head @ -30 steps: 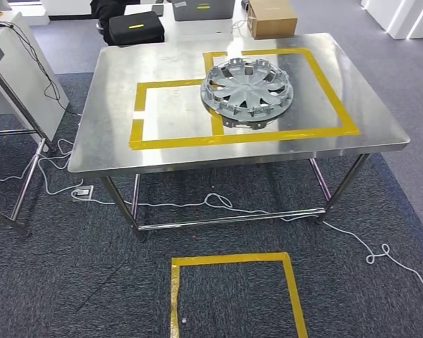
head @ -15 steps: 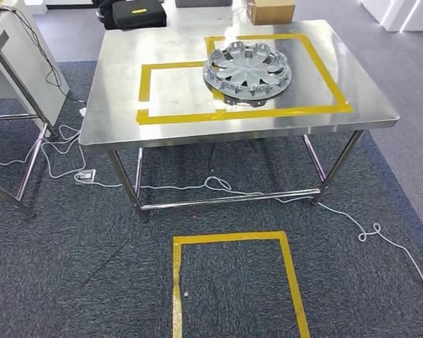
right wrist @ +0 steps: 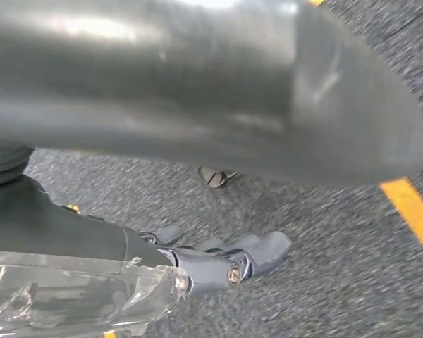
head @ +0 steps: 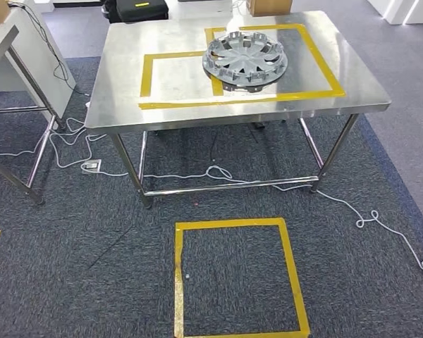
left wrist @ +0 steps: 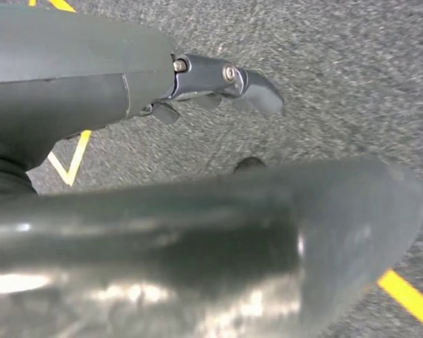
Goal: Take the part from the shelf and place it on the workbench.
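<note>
The part, a grey plastic wheel cover, lies flat on the steel workbench, across the yellow tape between two marked rectangles. In the left wrist view my left hand hangs over the grey carpet, its fingers stretched out with nothing in them. My right hand hangs the same way in the right wrist view, with its fingers straight and holding nothing.
A yellow tape square marks the carpet in front of the workbench. White cables run on the floor under and around its legs. A second table stands at the left, with a black case behind the bench.
The whole head view has shifted: the workbench now sits higher and farther off and more of the floor square shows, so the camera has moved back. The wheel cover stays where it was.
</note>
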